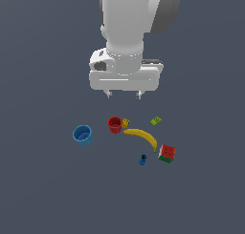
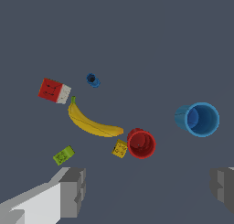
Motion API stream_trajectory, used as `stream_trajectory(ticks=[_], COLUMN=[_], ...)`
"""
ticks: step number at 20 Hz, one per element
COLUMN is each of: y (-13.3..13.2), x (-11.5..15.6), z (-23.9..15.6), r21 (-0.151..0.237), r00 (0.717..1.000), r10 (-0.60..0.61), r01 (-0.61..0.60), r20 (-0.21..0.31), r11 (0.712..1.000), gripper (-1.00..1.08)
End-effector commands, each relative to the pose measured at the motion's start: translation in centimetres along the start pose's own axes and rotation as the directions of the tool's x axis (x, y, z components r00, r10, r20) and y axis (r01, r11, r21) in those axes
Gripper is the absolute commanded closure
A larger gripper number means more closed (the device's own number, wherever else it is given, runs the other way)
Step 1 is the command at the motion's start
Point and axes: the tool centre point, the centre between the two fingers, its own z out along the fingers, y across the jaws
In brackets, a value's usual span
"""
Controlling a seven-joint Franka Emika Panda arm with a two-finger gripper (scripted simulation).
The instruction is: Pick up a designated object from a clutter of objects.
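The bright blue cup stands upright on the grey floor at the exterior view's left, apart from the other items; it also shows in the wrist view. My gripper hangs high above the clutter, open and empty, its fingers spread wide. It is above and behind the red cup, to the exterior view's right of the blue cup. The red cup touches the yellow die-like block.
A yellow banana lies beside the red cup. A puzzle cube, a green block and a tiny dark blue piece lie around it. In the wrist view: banana, cube, green block, dark piece.
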Motion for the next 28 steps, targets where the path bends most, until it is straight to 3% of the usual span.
stream_trajectory(ticks=[1, 9, 16, 22, 28], y=[0.0, -0.3, 0.3, 1.6, 3.9], x=[0.0, 0.2, 0.5, 1.1, 1.8], z=[0.0, -0.7, 0.4, 2.7, 6.4], r21=[0.000, 0.010, -0.009, -0.045, -0.086], r00=[1.000, 1.000, 0.999, 0.990, 0.955], r10=[0.000, -0.009, -0.039, -0.103, -0.194], r01=[0.000, 0.010, 0.040, 0.108, 0.218], r20=[0.000, -0.011, 0.021, 0.097, 0.225], r11=[1.000, 1.000, 0.999, 0.993, 0.972], gripper=[-0.20, -0.20, -0.20, -0.20, -0.20])
